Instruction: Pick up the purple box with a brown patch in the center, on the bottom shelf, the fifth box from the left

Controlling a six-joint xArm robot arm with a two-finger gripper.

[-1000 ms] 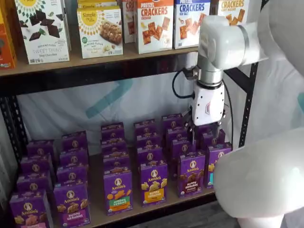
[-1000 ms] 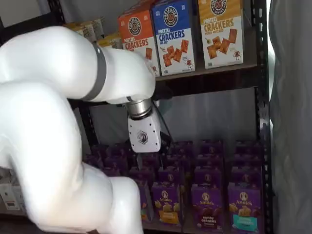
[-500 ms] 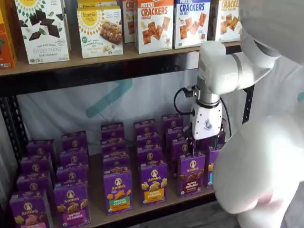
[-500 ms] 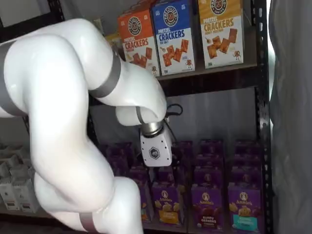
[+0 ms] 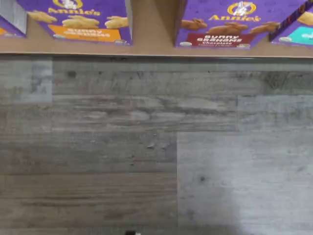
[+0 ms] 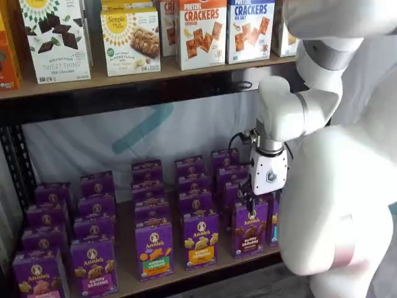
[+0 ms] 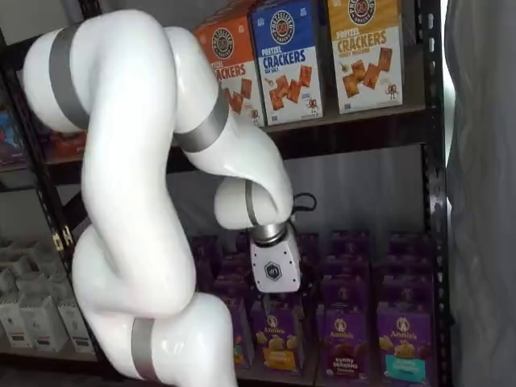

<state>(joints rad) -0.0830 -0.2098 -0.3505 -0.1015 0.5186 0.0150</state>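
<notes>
The purple box [image 6: 250,228] with dark brown cookies on its front stands at the front of its row on the bottom shelf [image 6: 127,273]. It shows in both shelf views, here [image 7: 343,343] too. My gripper [image 6: 251,205] hangs just above and slightly in front of it, white body upright, black fingers pointing down. It is open and holds nothing. Against the purple rows the gripper [image 7: 272,301] shows mostly its body. In the wrist view the purple box [image 5: 230,22] lies flush with the shelf's [image 5: 151,29] front edge.
Beside the target stand a yellow-banded purple box [image 6: 200,239] and a teal-banded one [image 7: 405,345]. Tall cracker boxes [image 6: 201,31] fill the upper board. My bulky white arm [image 6: 335,205] stands right of the shelf. Grey plank floor [image 5: 146,147] lies below.
The arm has swung down and inward. The gripper has dropped from higher up, out in front of the shelf, to just over the row's front box, still holding nothing.
</notes>
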